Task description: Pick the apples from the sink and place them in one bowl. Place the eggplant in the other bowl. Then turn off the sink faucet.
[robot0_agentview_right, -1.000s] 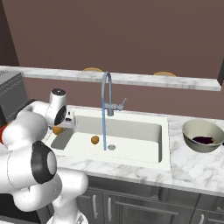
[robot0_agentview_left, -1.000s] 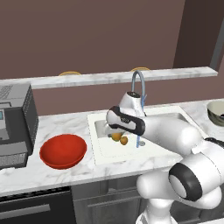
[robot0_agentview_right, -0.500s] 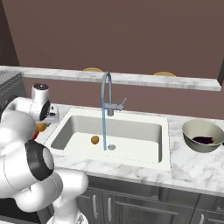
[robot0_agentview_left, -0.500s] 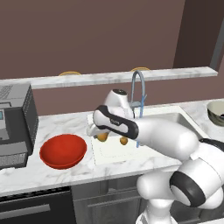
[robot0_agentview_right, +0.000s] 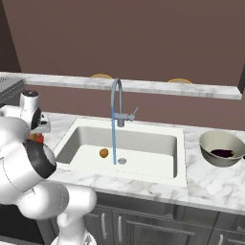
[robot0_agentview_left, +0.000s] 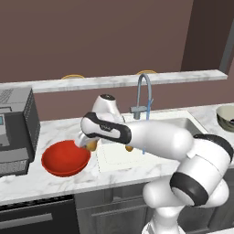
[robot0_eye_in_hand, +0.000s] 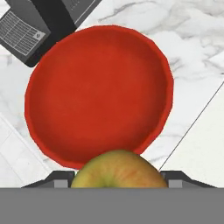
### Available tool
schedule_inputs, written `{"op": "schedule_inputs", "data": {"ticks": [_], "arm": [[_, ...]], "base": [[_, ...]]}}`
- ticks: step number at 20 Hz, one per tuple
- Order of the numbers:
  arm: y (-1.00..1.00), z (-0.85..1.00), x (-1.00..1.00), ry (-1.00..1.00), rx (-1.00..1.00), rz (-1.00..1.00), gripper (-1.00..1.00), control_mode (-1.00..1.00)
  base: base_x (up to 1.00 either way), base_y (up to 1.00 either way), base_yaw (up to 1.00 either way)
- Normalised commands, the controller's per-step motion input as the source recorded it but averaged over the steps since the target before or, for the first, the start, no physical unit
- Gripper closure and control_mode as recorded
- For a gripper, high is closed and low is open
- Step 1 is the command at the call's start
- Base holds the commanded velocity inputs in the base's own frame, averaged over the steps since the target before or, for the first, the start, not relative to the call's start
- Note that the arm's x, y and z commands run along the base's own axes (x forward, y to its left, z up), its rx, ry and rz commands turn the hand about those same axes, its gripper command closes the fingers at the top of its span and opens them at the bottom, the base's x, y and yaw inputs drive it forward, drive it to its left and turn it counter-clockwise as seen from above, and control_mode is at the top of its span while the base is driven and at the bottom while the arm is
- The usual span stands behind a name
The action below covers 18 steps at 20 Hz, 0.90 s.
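Observation:
My gripper (robot0_agentview_left: pixel 88 144) is shut on one apple (robot0_agentview_left: pixel 93 146), just above the right rim of the red bowl (robot0_agentview_left: pixel 64 158). In the hand view that apple (robot0_eye_in_hand: pixel 118 169) sits between the fingertips (robot0_eye_in_hand: pixel 57 177), with the red bowl (robot0_eye_in_hand: pixel 98 94) open below and nothing in it. A second apple (robot0_agentview_right: pixel 104 152) lies on the floor of the sink (robot0_agentview_right: pixel 158 176), left of the drain (robot0_agentview_right: pixel 122 161). The faucet (robot0_agentview_right: pixel 115 103) runs a thin blue stream of water. The eggplant (robot0_agentview_right: pixel 223 153) lies in the greenish-grey bowl (robot0_agentview_right: pixel 206 141) on the counter to the right.
A dark grey appliance (robot0_agentview_left: pixel 14 130) stands on the counter left of the red bowl, also seen as the appliance (robot0_eye_in_hand: pixel 37 22) in the hand view. A raised marble ledge (robot0_agentview_right: pixel 143 87) runs behind the sink. My arm's white links (robot0_agentview_left: pixel 155 137) stretch across the sink's left part.
The arm has swung left from over the sink to the red bowl's rim, carrying the apple. The other apple, the eggplant and the water stream stay as they were.

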Motion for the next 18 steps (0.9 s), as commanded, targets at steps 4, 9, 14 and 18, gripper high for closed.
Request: {"op": "schedule_inputs", "data": {"ticks": [4, 9, 14, 18], "arm": [[0.52, -0.24, 0.00, 0.00, -0.06, 0.09, 1.00, -1.00], [0.38, -0.23, 0.14, 0.00, -0.04, 0.05, 1.00, -1.00], [0.14, -0.36, 0.10, 0.00, -0.02, 0.00, 1.00, -1.00], [0.04, -0.32, 0.11, 0.00, 0.00, 0.00, 1.00, -1.00]], "base": [[0.00, 0.00, 0.00], [0.00, 0.00, 0.00], [0.00, 0.00, 0.00], [0.00, 0.00, 0.00]]}}
